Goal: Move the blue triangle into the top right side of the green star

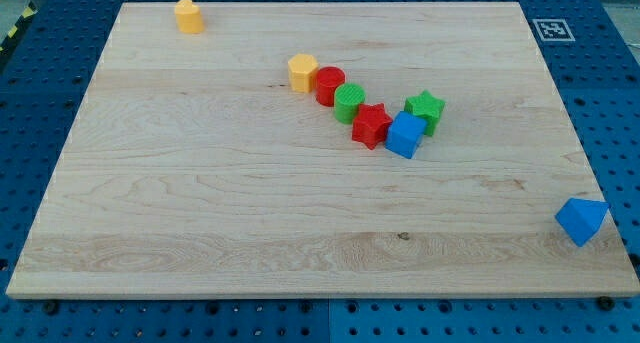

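The blue triangle (581,221) lies near the board's right edge, low at the view's right. The green star (425,109) sits near the middle of the board, far up and to the left of the triangle. A blue cube (405,135) touches the star's lower left side. My tip does not show in the camera view, and no rod is visible.
A red star (371,125), a green cylinder (349,102), a red cylinder (329,86) and a yellow hexagon (302,72) run in a line up-left from the blue cube. A yellow block (188,15) stands at the top left. A printed marker (551,28) is at the top right corner.
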You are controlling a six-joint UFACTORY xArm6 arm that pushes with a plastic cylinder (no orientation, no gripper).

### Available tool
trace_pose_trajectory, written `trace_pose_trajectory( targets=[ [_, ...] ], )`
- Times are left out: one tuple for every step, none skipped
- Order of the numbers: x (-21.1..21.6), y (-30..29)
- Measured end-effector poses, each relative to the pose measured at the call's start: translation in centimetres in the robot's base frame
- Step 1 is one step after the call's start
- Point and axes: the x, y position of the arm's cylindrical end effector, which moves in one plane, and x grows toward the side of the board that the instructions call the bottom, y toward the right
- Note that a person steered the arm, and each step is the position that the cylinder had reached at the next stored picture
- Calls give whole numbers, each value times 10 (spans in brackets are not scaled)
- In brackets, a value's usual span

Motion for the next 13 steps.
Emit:
trace_pose_trajectory(
  targets=[
    [4,-63],
    [-36,-128],
    [-67,-149],
    [-35,-147],
    [-15,-113],
    [-28,-77],
    [-68,-76],
    [-57,-77],
    [-16,-56],
    [-13,-18],
    [-44,-18],
    [-71,-58],
    [-80,-62]
  ],
)
